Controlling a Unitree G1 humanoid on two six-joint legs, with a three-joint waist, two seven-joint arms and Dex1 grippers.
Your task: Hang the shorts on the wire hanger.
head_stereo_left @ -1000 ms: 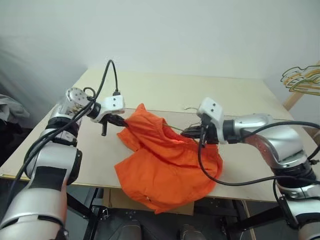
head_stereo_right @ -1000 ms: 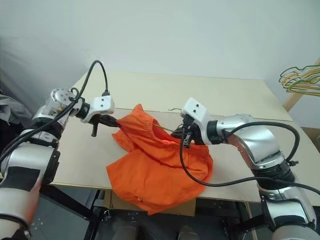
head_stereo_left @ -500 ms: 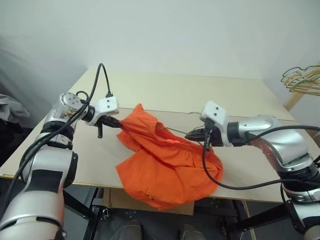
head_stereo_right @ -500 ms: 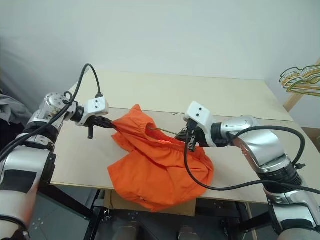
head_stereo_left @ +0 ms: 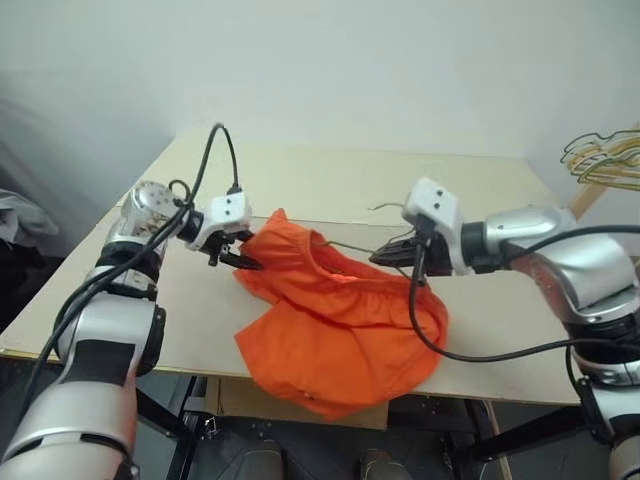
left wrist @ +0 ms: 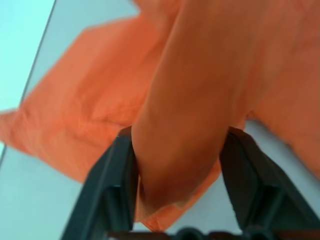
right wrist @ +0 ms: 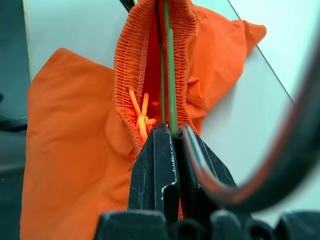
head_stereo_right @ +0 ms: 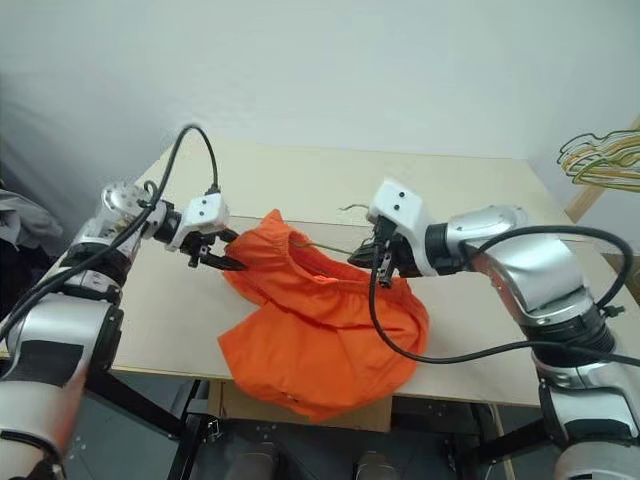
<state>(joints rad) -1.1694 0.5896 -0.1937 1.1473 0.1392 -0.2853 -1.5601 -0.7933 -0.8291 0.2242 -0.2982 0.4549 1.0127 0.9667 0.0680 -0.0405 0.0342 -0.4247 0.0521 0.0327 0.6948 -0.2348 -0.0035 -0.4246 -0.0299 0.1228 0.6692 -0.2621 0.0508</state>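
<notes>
Shorts [head_stereo_left: 335, 325]: mid-table [head_stereo_left: 330, 170], draped off the six o'clock edge. Wire hanger [head_stereo_left: 350, 246]: threaded through waistband, pinched by closed right gripper [head_stereo_left: 385, 257]. Left gripper [head_stereo_left: 245, 262], nine o'clock: fingers parted around fabric, likely releasing.

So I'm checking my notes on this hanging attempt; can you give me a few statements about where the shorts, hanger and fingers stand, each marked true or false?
1. The right gripper is shut on the wire hanger. True.
2. The hanger's wire runs into the shorts' gathered waistband. True, as the right wrist view shows.
3. The shorts lie flat and untouched on the table. False: they are bunched, lifted at the waistband, and part hangs over the near edge.
4. The left gripper's fingers are pressed shut with nothing between them. False: they stand apart with orange fabric between them.
5. Coloured hangers hang at the far right. True.
</notes>
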